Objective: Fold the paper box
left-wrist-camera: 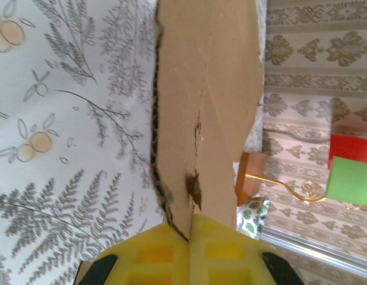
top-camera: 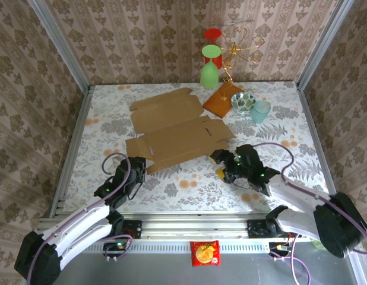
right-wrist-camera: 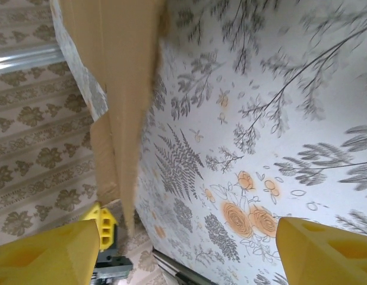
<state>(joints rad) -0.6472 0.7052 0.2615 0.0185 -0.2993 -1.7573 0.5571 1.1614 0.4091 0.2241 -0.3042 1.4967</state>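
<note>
A: What sort of place is shown?
B: A robot test cell dressed up as a home. The table [top-camera: 112, 119] is covered with a floral cloth, and patterned wallpaper panels [top-camera: 142, 41] are set behind it and at both sides.
A: By what is a lab indicated?
B: Bare aluminium posts [top-camera: 60, 44] are fixed at the table's far corners. A slotted aluminium rail [top-camera: 189, 226] is bolted along its near edge, and two robot arms [top-camera: 76, 222] are mounted there.

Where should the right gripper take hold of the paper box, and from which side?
Probably the thin near edge of the paper box by its right corner, coming from the near side, the open right gripper putting one finger above and one below. The sheet lies nearly flat, so only an edge offers a pinch; the left gripper holds the near-left corner.
</note>
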